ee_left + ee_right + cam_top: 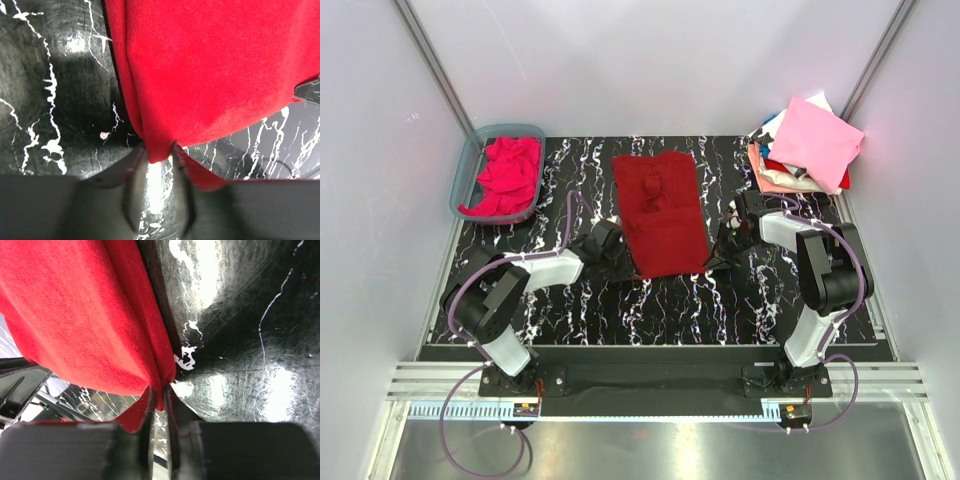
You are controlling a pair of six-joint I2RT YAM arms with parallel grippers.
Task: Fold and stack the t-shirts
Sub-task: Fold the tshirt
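A dark crimson t-shirt (660, 212) lies as a long folded strip in the middle of the black marbled table (620, 310). My left gripper (620, 250) is shut on its near left corner; the left wrist view shows the cloth (210, 70) pinched between the fingertips (159, 150). My right gripper (720, 248) is shut on the near right corner, with the cloth (85, 320) pinched at the tips (160, 395). A stack of folded shirts (807, 145), pale pink on top, sits at the back right. Bright magenta-pink shirts (505, 175) lie crumpled in the tub.
A translucent blue-grey plastic tub (465, 180) stands at the back left. White walls enclose the table on three sides. The arm bases sit at the near edge.
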